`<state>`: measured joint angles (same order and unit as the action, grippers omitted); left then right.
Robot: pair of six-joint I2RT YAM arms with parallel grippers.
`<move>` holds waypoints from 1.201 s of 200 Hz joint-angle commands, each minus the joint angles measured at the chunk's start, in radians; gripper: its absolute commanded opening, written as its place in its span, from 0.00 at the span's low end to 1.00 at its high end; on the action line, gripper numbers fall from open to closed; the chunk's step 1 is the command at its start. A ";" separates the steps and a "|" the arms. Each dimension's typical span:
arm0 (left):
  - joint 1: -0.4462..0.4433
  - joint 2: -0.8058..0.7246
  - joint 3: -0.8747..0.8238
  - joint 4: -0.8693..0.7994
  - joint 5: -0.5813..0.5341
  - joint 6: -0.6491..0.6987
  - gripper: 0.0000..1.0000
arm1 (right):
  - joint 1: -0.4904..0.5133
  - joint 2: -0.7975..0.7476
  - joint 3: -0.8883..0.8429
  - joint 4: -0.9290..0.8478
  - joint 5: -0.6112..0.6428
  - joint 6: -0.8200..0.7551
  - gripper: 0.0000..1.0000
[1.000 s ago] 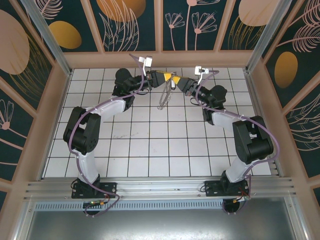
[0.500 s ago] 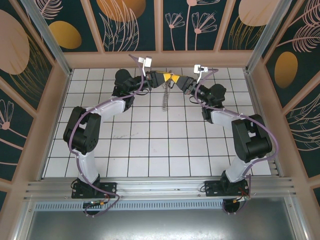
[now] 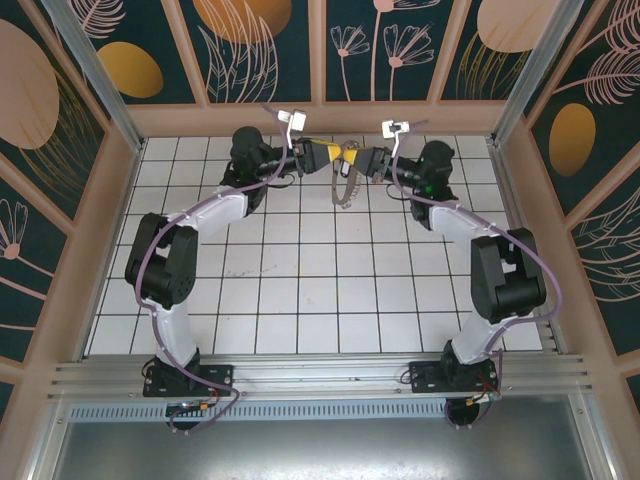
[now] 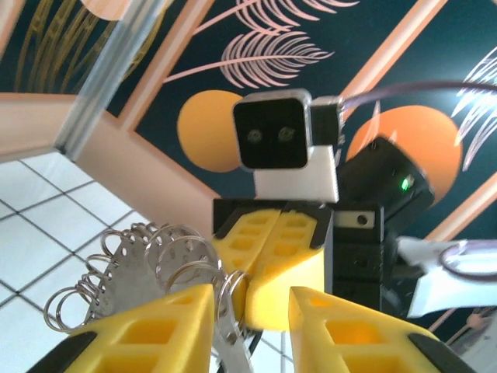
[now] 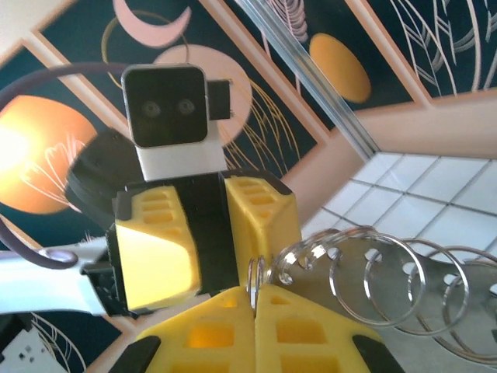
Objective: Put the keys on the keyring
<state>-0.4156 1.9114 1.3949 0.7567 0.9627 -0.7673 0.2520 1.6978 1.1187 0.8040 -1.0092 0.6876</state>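
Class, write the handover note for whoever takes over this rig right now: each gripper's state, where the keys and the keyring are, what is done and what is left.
Left gripper: open, with a finger on either side of the top of the bunch, clamping nothing.
Right gripper: shut on the keyring, pinching one of its rings.
Keyring: hanging between the two grippers over the far middle of the table.
Keys: the lone key cannot be told apart from the bunch's metal pieces.
Done: the keyring is lifted.
Left: check whether the key is threaded on, and thread it if not.
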 commanded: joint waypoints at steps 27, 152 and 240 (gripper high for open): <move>0.022 -0.040 0.143 -0.373 0.060 0.303 0.37 | -0.065 0.037 0.253 -0.547 -0.220 -0.376 0.00; 0.024 0.082 0.309 -0.603 0.150 0.403 0.39 | -0.032 0.104 0.362 -0.715 -0.280 -0.490 0.00; 0.024 0.096 0.304 -0.611 0.151 0.410 0.38 | -0.028 0.084 0.356 -0.713 -0.275 -0.494 0.00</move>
<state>-0.3962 1.9976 1.6794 0.1516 1.0924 -0.3809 0.2188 1.8118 1.4376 0.0769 -1.2514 0.2150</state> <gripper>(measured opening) 0.382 0.042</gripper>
